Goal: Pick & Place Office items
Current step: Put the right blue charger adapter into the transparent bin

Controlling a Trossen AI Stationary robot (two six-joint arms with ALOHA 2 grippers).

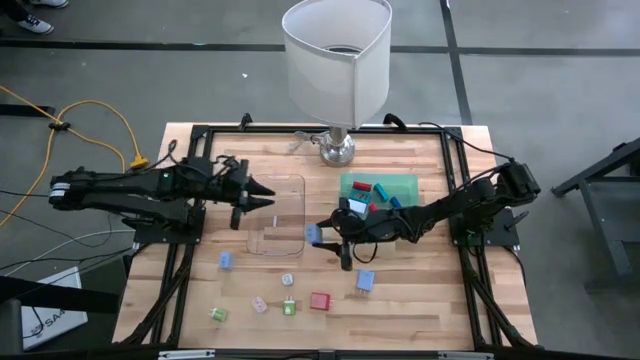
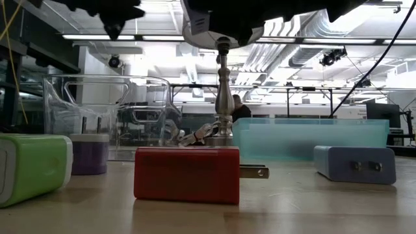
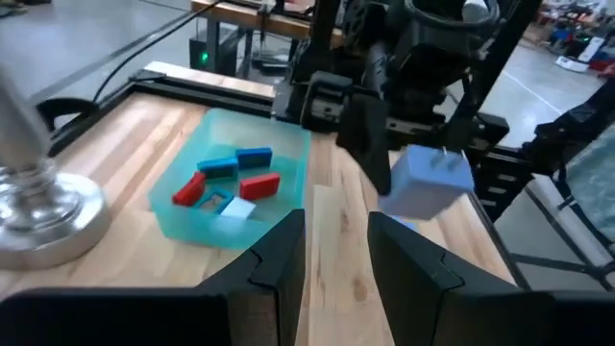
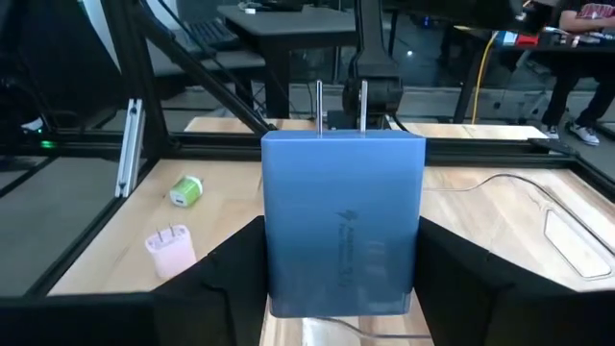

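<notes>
The office items are small plug-like blocks. Several lie on the near table: a red one (image 1: pixel 320 300) (image 2: pixel 187 174), a green one (image 1: pixel 289 308), a pink one (image 1: pixel 259 304) and pale blue ones (image 1: pixel 225 261) (image 1: pixel 367 281). Red and blue ones lie in the green tray (image 1: pixel 380 188) (image 3: pixel 235 183). My right gripper (image 1: pixel 322 233) is shut on a pale blue block (image 4: pixel 343 226) beside the clear tray's (image 1: pixel 275 215) right wall. My left gripper (image 1: pixel 266 195) (image 3: pixel 338 255) hovers open over the clear tray, touching nothing. My right gripper pinches the pale blue block (image 3: pixel 432 178) by its two opposite side faces (image 4: pixel 279 240), one finger (image 4: pixel 226 274) on each. The fingers reach in from the table's right, about level. The block's two metal prongs (image 4: pixel 341 104) point up, and the block is held above the table.
A lamp with a white shade (image 1: pixel 337 55) stands on a metal foot (image 1: pixel 337 150) at the table's far middle. A black frame (image 1: pixel 190 240) runs around the wooden table. Loose pieces lie along the near strip, with bare wood between them.
</notes>
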